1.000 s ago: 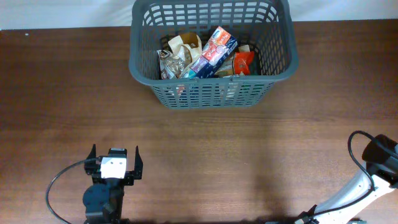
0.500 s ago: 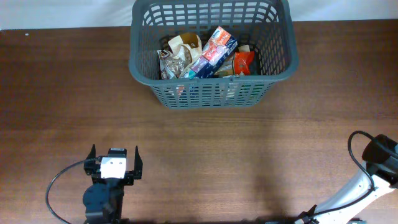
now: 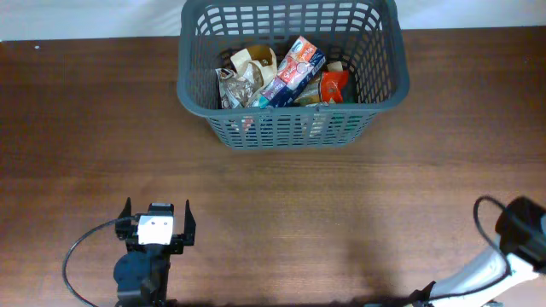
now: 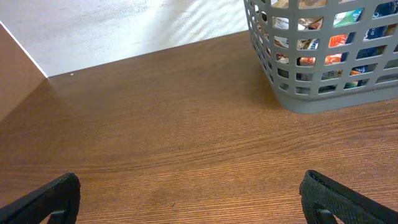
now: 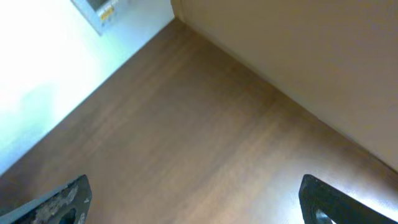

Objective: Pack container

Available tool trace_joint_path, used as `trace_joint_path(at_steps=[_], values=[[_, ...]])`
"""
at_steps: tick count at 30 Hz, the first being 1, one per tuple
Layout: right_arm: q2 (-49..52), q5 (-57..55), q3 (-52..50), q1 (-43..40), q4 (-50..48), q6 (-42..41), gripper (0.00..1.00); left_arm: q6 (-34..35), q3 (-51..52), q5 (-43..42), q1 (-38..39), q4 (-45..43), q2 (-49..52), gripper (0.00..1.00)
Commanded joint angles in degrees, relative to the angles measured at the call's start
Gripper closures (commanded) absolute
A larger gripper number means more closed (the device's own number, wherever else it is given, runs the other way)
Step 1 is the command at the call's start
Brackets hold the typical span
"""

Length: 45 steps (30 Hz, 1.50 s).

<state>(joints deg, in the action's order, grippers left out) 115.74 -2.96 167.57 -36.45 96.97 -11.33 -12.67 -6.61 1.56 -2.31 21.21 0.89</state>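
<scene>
Container (image 3: 290,130), the dark grey lattice basket, sat at 12 o'clock on the brown wood table (image 3: 358,205), hard against the far edge, upright, rim up. Inside it was a loose pile of packets: a long red, white and blue one (image 3: 295,70) lying diagonally on top, crumpled brown and silver wrappers (image 3: 242,78) at its 9 o'clock, and an orange-red pack (image 3: 334,83) at its 3 o'clock. All of them lay below the rim, and the colours showed through the slots of the near wall in the left wrist view. The left gripper (image 3: 158,205) was parked at 7 o'clock near the front edge, well apart from the basket and pointing toward 12. Its fingers were spread as wide as they go, with nothing between them but bare wood. A black cable (image 3: 72,256) looped out at 9 o'clock from that arm. The right arm (image 3: 519,223) was at the 4 o'clock corner, mostly off the table edge in the overhead view. On the right gripper (image 5: 196,202) the wrist view showed only the two fingertips at the bottom corners, fully parted and holding nothing, over brown wood with a beige panel at 1 o'clock. Neither gripper touched the basket or any packet.
</scene>
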Motion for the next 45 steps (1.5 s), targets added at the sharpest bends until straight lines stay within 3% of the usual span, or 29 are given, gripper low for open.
trace_joint_path(at_steps=[1, 6, 13, 23, 36, 45], values=[[-9.20, -1.14, -8.76, 0.11, 0.00, 0.52, 0.01, -0.72, 0.24, 0.63, 0.17, -0.09, -0.59, 0.01], [-21.86, -1.75, -26.69, 0.11, -3.48, 0.52, 0.02, -0.72, 0.24, 0.61, 0.17, -0.09, -0.59, 0.01], [-42.66, -1.57, -51.91, 1.57, -18.97, -0.11, 0.01, -0.72, 0.24, 0.63, 0.17, -0.09, -0.59, 0.01], [-70.34, -1.57, -80.39, 14.93, -45.42, -0.13, 0.01, -0.72, 0.24, 0.61, 0.17, -0.09, -0.59, 0.01], [-92.67, 3.85, -106.07, 31.36, -53.57, -0.11, 0.01, -0.72, 0.24, 0.63, 0.17, -0.09, -0.59, 0.01], [-104.52, 7.56, -133.68, 31.67, -86.71, -0.15, 0.02, -0.72, 0.24, 0.63, 0.17, -0.09, -0.59, 0.01]])
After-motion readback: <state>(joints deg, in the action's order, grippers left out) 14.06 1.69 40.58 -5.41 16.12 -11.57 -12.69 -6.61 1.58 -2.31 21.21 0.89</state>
